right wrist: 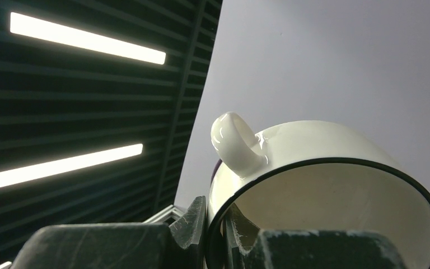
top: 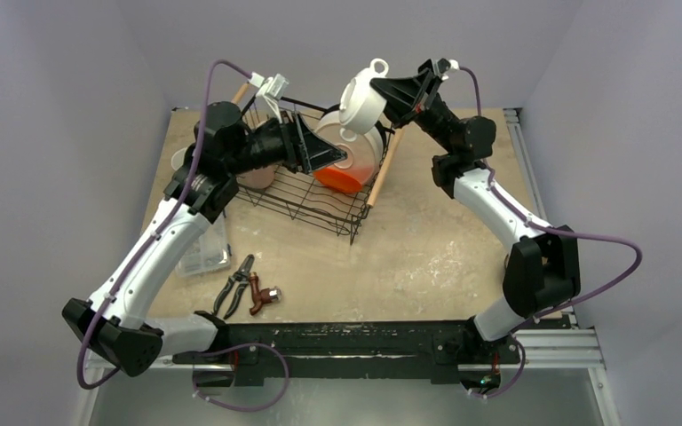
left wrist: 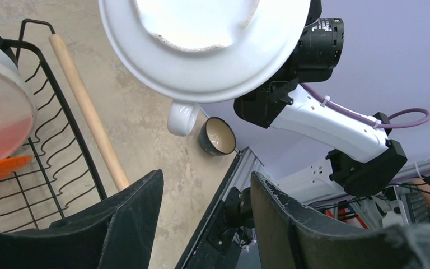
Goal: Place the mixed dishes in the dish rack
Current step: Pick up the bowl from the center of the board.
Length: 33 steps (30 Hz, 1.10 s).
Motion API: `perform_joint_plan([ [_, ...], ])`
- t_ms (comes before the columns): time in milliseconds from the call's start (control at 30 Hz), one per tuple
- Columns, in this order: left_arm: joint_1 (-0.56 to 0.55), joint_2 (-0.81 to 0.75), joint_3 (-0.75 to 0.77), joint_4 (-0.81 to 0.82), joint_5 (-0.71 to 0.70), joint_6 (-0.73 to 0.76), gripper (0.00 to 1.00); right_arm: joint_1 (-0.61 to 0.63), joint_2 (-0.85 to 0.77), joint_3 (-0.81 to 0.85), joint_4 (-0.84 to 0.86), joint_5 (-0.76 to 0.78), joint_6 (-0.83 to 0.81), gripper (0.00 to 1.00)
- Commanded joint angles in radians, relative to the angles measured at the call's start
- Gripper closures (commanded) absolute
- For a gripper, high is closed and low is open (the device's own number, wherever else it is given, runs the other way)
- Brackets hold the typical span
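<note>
The white mug [top: 361, 102] hangs tilted in the air above the far right corner of the rack [top: 295, 197]. Its rim is pinched between the fingers of the right tool [top: 385, 94]. Inside the rack a cream plate [top: 361, 142] and a red plate [top: 344, 180] lean on edge. The left tool [top: 336, 156] hovers just beside them, jaws apart and empty. A dark bowl [left wrist: 217, 136] sits on the table [top: 426, 240] outside the rack.

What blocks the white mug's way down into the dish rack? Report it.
The white mug, pinched at its rim by the right tool, hangs above the dish rack's far right end. Beneath it stand the cream plate and red plate, and the left tool hovers open beside them, crowding that drop.
</note>
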Motion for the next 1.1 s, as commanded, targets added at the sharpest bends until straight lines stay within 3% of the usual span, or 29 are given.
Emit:
perform_joint_plan([
  [0,-0.034,0.021,0.056,0.066,-0.037,0.039,0.44,0.003,-0.067,0.006,0.103,0.017,0.231,1.0],
  [567,-0.064,0.119,0.179,-0.027,-0.108,0.106,0.56,0.006,-0.095,-0.029,0.135,0.015,0.257,1.0],
  [700,-0.063,0.129,0.183,-0.025,-0.122,0.108,0.55,0.006,-0.094,-0.03,0.15,0.022,0.266,1.0],
  [867,-0.063,0.154,0.214,-0.016,-0.116,0.1,0.45,0.006,-0.097,-0.033,0.157,0.022,0.272,1.0],
  [1067,-0.063,0.177,0.242,0.019,-0.091,0.095,0.57,0.006,-0.097,-0.036,0.159,0.026,0.279,1.0],
])
